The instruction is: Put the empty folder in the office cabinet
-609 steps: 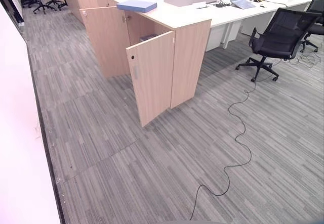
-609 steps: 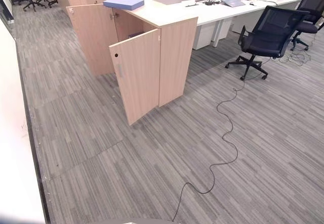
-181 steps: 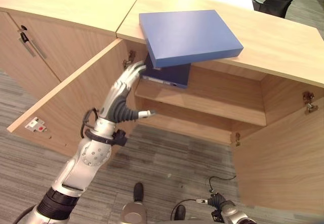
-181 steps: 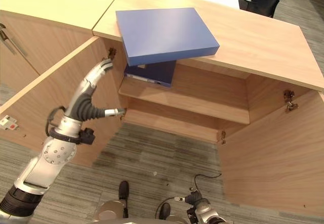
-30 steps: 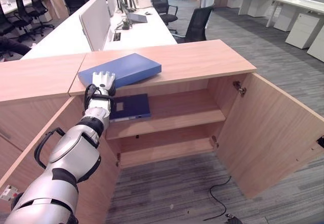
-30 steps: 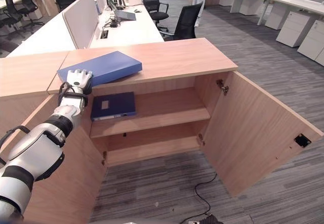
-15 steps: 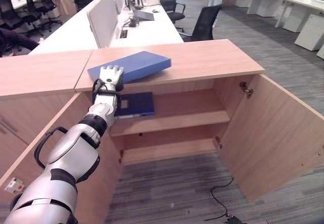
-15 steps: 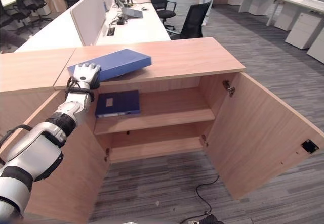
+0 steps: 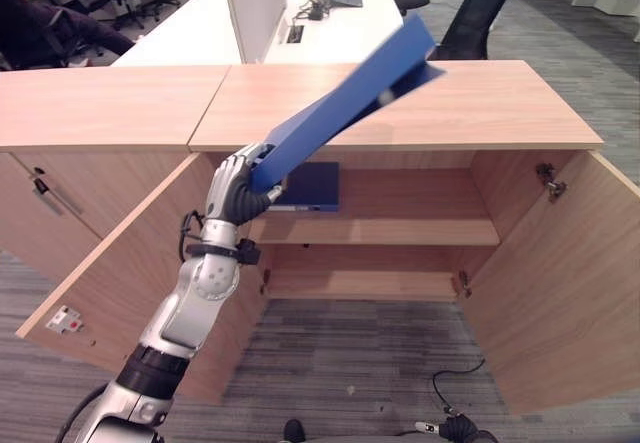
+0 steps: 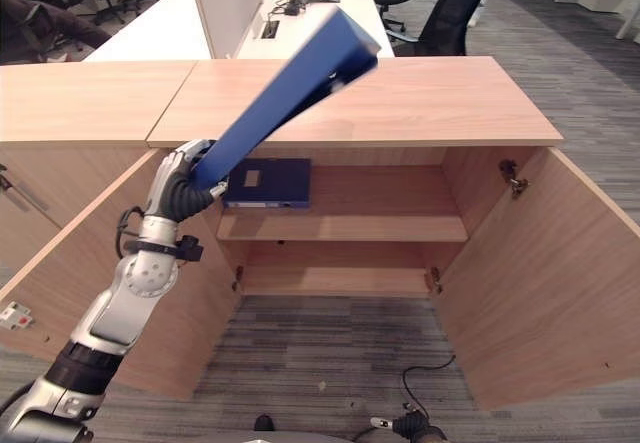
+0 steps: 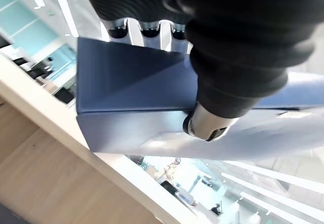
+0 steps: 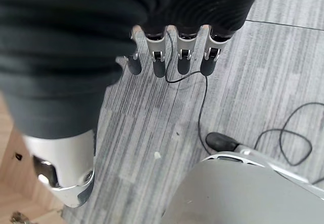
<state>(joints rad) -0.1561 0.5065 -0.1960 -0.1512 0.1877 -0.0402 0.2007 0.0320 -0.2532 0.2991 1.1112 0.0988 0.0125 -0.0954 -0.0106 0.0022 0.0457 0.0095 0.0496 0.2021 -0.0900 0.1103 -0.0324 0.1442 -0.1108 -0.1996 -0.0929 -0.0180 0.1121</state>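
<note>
I see my left hand point(image 9: 232, 185) raised before the open office cabinet point(image 9: 520, 263), fingers pinching the low end of the blue folder point(image 9: 345, 103), which tilts steeply above the cabinet top. My right hand point(image 12: 172, 52) hangs over the carpet, fingers relaxed.

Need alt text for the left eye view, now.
The left hand grips one end of a blue folder, raised at a slant above the open cabinet. A darker folder lies on the upper shelf; both doors stand open.
</note>
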